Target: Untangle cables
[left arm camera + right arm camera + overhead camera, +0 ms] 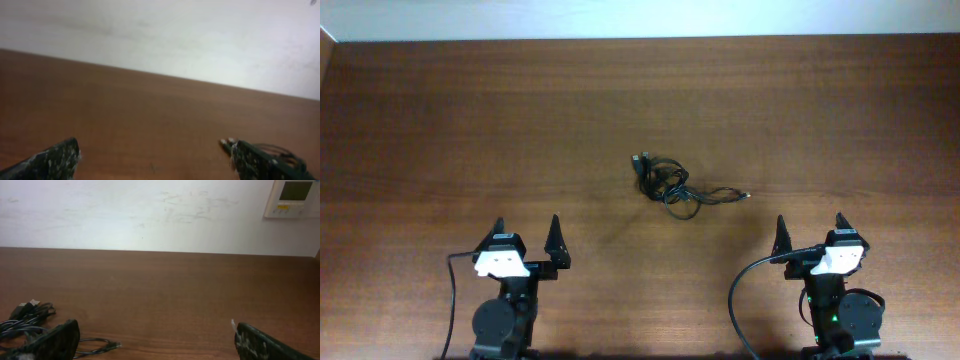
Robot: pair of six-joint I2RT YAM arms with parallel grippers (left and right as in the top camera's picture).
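Note:
The cables (668,184) lie as a small tangle of thin black cords at the table's middle, with plugs at the upper left and one loose end running right. My left gripper (528,232) is open and empty at the front left, well short of them. My right gripper (810,228) is open and empty at the front right. In the right wrist view the tangle (27,320) is at the lower left, beside my left finger. In the left wrist view its plugs (226,143) peek out beside my right finger.
The brown wooden table (440,130) stretches wide around the tangle. A white wall runs behind its far edge, with a thermostat panel (293,198) at the upper right in the right wrist view. Thicker black arm wires hang by each base.

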